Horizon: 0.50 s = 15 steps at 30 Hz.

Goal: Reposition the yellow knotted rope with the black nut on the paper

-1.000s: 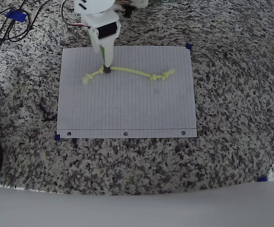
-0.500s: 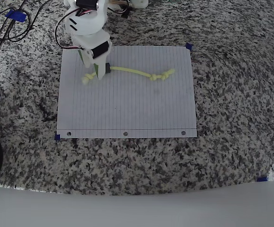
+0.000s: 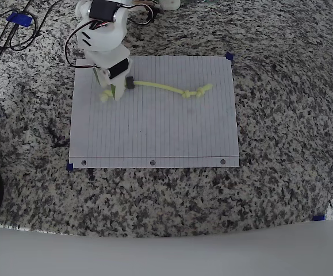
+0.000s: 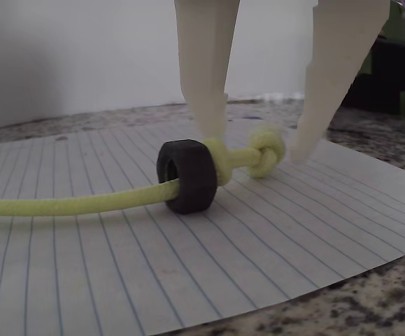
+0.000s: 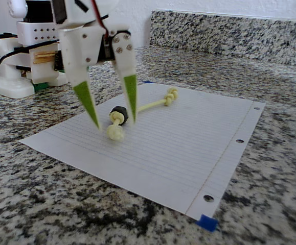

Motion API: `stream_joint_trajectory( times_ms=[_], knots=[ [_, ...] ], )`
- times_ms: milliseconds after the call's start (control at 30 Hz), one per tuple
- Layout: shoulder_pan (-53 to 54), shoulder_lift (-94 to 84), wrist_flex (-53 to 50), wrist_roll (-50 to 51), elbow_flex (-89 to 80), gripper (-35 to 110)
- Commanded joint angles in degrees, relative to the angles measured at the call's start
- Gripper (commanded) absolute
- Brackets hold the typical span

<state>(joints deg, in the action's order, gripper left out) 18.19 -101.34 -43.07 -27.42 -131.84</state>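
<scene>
From above, the white paper (image 3: 154, 115) lies flat on the speckled stone counter (image 3: 281, 115). The yellow knotted rope (image 3: 166, 88) stretches across the far part of the paper, from left to right. The black nut (image 3: 130, 83) sits on the rope near its left end. The white arm covers the rope just left of the nut, so the pincer (image 3: 116, 92) tips are hard to see here. A bit of rope peeks out at the left of the arm.

From the wrist, the pincer (image 4: 254, 150) is spread open. Its two pale fingers (image 4: 205, 77) point down at the paper (image 4: 258, 238). The left finger tip meets the rope (image 4: 69, 203) right behind the nut (image 4: 187, 176). The right finger stands just beside the end knot; I cannot tell if it touches. The knot lies between the fingers. The rope runs off the left edge of the picture.

From the side, the pincer (image 5: 113, 117) has green tips, spread wide over the rope's end. It grips nothing. The nut (image 5: 118, 114) and end knot lie on the paper (image 5: 188, 153) between the tips. The rope (image 5: 153, 105) goes on to more knots farther back. The arm's top is cut off.
</scene>
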Motion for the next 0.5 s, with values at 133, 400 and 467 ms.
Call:
stream_joint_trajectory(
  times_ms=[133,400,467],
  knots=[
    [0.8,1.8,2.1,0.7,2.8,43],
    [0.1,3.1,1.6,0.7,3.2,41],
    [0.0,3.3,1.3,0.7,3.2,40]
  ],
)
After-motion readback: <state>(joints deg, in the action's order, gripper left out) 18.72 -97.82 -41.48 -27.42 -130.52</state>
